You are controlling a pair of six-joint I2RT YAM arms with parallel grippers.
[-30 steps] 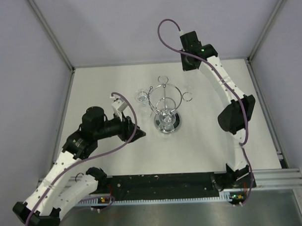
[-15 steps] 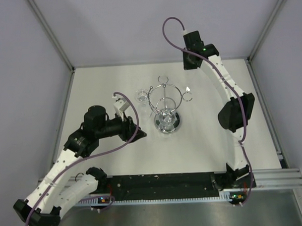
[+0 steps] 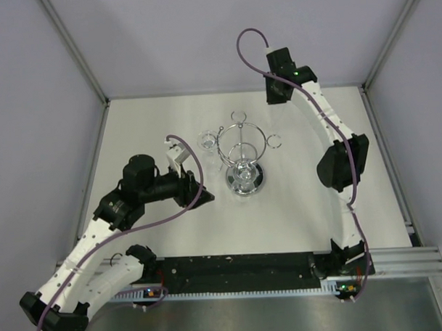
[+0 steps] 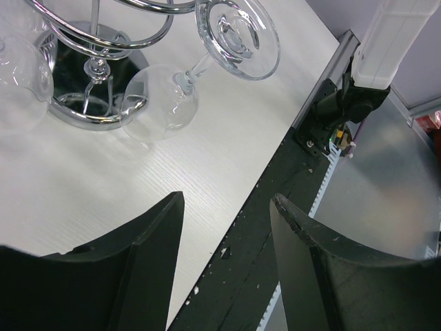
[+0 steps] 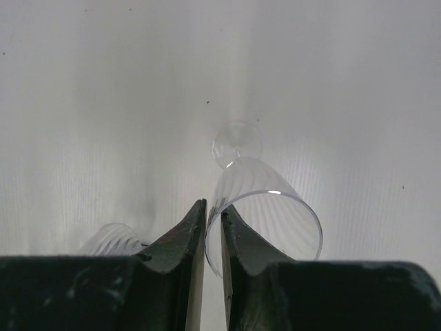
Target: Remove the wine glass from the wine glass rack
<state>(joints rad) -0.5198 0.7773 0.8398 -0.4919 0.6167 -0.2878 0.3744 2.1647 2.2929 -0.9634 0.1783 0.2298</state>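
The chrome wine glass rack stands mid-table on its round mirrored base. A clear wine glass hangs upside down from its left arm, seen from above as a small disc. Another wine glass is in the right wrist view, foot toward the table, its rim wall between the nearly closed jaws of my right gripper, which sits at the table's far edge. My left gripper is open and holds nothing, left of the rack.
A ribbed clear glass shows beside my right fingers. A further glass bowl hangs at the rack's near side. The rack's right ring holds nothing. The black base rail runs along the near edge.
My right wrist has shifted slightly right along the table's far edge and is still moving. The left arm has barely moved.
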